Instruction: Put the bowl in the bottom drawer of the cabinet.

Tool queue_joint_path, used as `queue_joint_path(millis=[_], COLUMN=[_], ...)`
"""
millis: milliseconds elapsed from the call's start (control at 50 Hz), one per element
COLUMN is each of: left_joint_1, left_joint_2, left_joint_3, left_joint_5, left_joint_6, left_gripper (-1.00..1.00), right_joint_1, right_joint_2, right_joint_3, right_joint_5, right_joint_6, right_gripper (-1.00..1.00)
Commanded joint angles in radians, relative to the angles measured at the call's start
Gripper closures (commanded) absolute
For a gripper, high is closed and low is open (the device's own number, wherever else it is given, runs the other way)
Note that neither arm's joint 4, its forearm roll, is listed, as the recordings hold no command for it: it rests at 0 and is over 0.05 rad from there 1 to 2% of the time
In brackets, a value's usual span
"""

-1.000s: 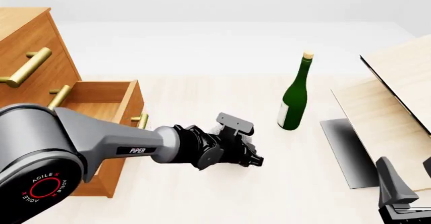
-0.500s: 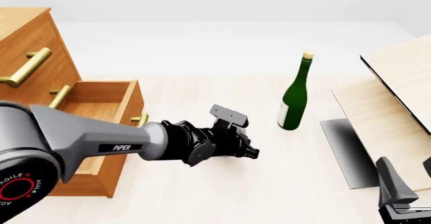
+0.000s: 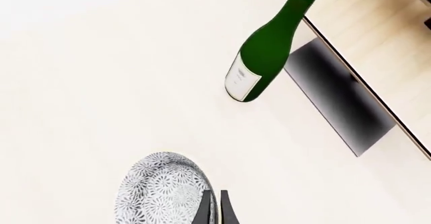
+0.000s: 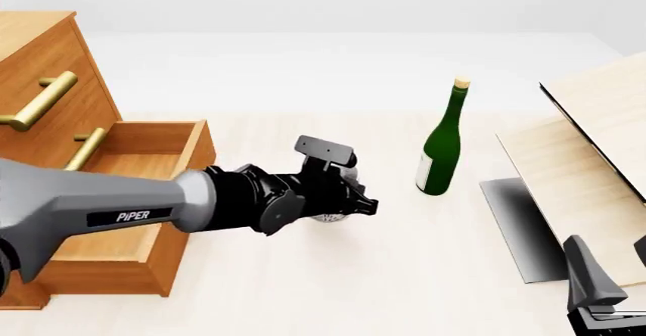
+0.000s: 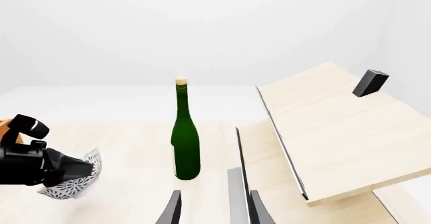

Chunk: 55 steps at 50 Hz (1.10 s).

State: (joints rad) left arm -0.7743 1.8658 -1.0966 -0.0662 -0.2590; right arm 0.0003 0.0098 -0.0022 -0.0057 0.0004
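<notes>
On pale table [image 4: 404,290], bowl [image 4: 328,216], white backdrop

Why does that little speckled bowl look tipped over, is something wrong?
The bowl is tilted steeply, off the table, because the left pincer grips its rim. The green bottle stands upright and the bottom drawer is open. Nothing looks spilled or broken.
</notes>
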Motion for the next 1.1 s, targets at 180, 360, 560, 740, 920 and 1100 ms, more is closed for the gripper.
queue_joint_path(millis=[180,360,560,740,920,1100], left_joint_1=[0.019,0.027,0.036,0.05,0.066,0.099], left_joint_2=[-0.105,-0.156,-0.212,-0.251,-0.286,-0.314], left_joint_3=[0.038,0.075,0.106,0.141,0.155,0.177], left_joint_5=[-0.012,-0.022,-0.025,-0.04,-0.03,-0.017], left_joint_6=[0.021,0.032,0.044,0.047,0.06,0.087], left_gripper=[1.0,1.0,1.0,1.0,1.0,1.0], right_joint_1=[0.0,0.0,0.0,0.0,0.0,0.0], right_joint_2=[0.0,0.0,0.0,0.0,0.0,0.0], right_joint_3=[0.0,0.0,0.0,0.0,0.0,0.0], right_joint_5=[0.0,0.0,0.0,0.0,0.0,0.0], right_joint_6=[0.0,0.0,0.0,0.0,0.0,0.0], right_gripper=[-1.0,-1.0,-1.0,-1.0,-1.0,-1.0])
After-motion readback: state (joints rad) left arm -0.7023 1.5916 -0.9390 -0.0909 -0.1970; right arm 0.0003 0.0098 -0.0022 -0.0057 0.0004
